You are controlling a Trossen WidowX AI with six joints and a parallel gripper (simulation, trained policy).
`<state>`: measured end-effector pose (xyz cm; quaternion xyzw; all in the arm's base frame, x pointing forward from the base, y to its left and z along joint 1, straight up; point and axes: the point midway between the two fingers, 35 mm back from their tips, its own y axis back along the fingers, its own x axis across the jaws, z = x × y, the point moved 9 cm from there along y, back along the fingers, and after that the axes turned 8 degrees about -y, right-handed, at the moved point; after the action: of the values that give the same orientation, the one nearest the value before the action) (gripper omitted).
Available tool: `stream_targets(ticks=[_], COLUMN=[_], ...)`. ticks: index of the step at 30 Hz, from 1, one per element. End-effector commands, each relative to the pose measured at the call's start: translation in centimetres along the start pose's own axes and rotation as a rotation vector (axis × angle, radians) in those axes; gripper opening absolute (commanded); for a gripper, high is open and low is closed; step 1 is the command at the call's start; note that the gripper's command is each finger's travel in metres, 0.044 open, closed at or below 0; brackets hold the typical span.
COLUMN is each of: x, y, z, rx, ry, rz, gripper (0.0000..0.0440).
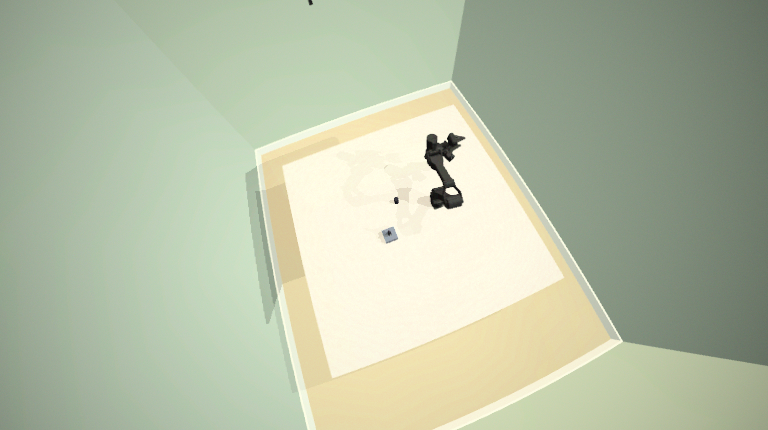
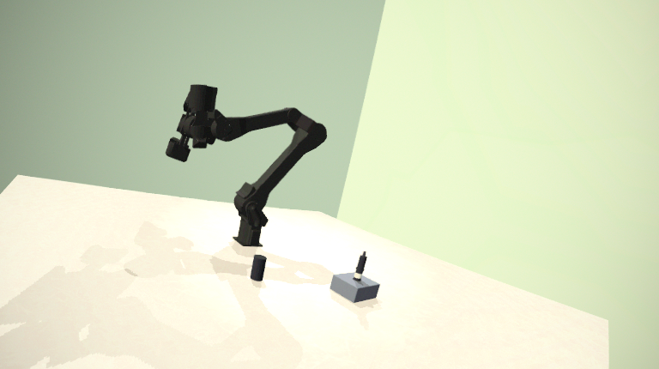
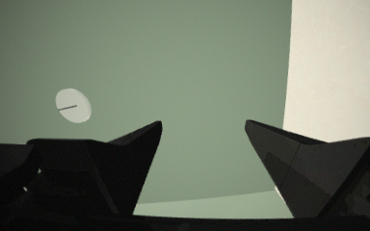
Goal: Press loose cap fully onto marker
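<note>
Cyl. blk cap (image 1: pixel 396 200) (image 2: pixel 258 268) upright near rect. grey holder block (image 1: pixel 389 235) (image 2: pixel 354 288), matte.
</note>
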<state>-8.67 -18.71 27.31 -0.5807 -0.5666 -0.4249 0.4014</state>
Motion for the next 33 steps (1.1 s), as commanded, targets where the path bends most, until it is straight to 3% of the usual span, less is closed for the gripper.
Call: stream_targets(ticks=[1,6,8,33], x=[0.0,-0.3,-0.4,-0.9], y=[0.1,0.6,0.8,3.1], z=[-0.1,-0.6,-0.8,-3.3], rx=[0.009,0.065,0.088,0.301], ry=[0.0,0.005,0.008,0.056], rz=[-0.005,-0.035,-0.048,-0.212], gripper=[0.0374,0.0246,0.0219,0.0271])
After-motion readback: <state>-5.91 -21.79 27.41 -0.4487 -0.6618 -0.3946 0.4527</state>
